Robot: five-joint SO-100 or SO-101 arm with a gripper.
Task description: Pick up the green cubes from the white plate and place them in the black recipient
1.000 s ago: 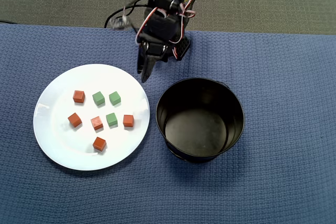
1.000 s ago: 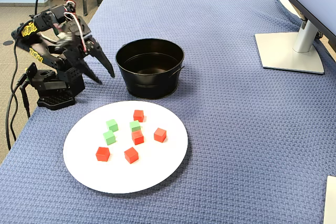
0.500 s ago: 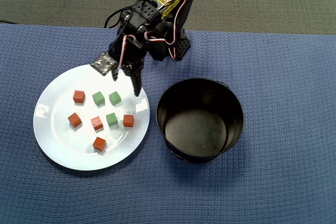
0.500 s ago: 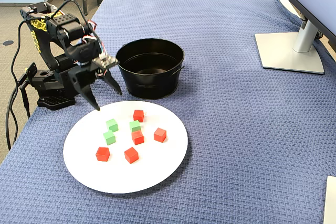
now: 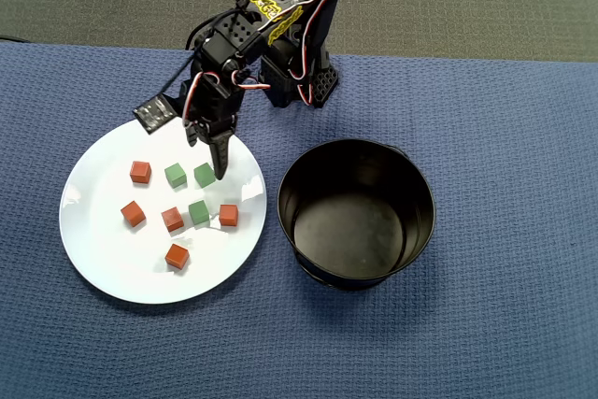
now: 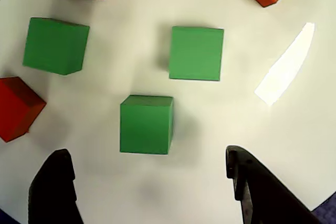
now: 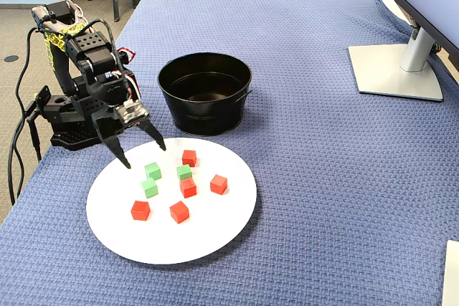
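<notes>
- Gripper (image 7: 143,156) fingers are seen spread apart and empty, hung above the arm-side part of the white plate (image 7: 215,227); in the wrist view both dark fingertips (image 6: 52,192) are seen at the bottom edge with a wide gap between them.
- Three green cubes are counted on the white plate in every view, none of them touched by the gripper.
- In the wrist view, one green cube (image 6: 146,124) is shown just ahead of the gap between the fingertips, a second (image 6: 196,53) beyond it and to the right, and a third (image 6: 55,45) at the left.
- In the fixed view, the nearest green cube (image 7: 153,170) is found just beside the fingertips, with another (image 7: 184,172) to its right and another (image 7: 149,188) below it.
- In the overhead view, two green cubes (image 5: 176,175) (image 5: 205,175) are shown side by side next to the finger tip, and the third (image 5: 198,212) lies lower on the plate between two red cubes.
- Five red cubes (image 5: 140,172) are scattered over the same plate, apart from one another, though one is seen touching a green cube in the fixed view.
- The black recipient (image 5: 356,212) is stood upright on the blue woven tablecloth (image 5: 505,137), just beside the plate at its right in the overhead view, and nothing is seen inside it.
- The arm's black base (image 7: 68,123) is set at the table edge, to the left of the pot in the fixed view.
- A monitor stand (image 7: 398,69) is seen on the cloth at the far right of the fixed view, well apart from the plate.
</notes>
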